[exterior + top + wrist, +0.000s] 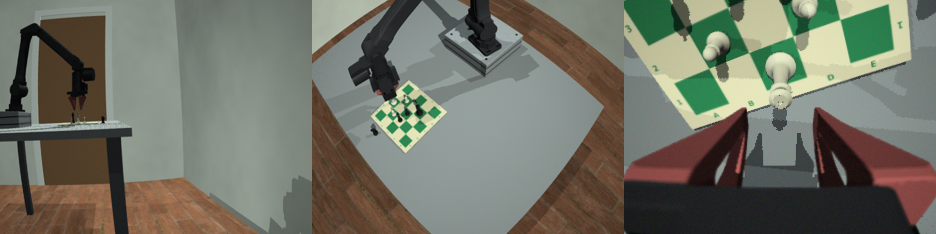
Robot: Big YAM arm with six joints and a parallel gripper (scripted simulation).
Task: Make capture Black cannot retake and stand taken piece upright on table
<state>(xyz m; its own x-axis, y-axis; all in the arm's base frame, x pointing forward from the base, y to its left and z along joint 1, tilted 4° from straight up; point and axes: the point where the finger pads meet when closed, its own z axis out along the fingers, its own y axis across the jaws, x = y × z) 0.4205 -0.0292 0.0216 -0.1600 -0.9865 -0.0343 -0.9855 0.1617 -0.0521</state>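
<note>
The green and cream chessboard lies on the grey table. My gripper hovers above the board's rank 1 edge; it also shows in the exterior view. Its red fingers stand apart with nothing between them. Just ahead of them a tall white piece stands upright on C1. A white pawn stands on B2, and another white piece stands further in. Black pieces stand upright near the board's middle. A black piece stands upright on the table beside the board.
The arm's base sits on a grey block at the back of the table. The table's left edge is close to the board, with wooden floor beyond it.
</note>
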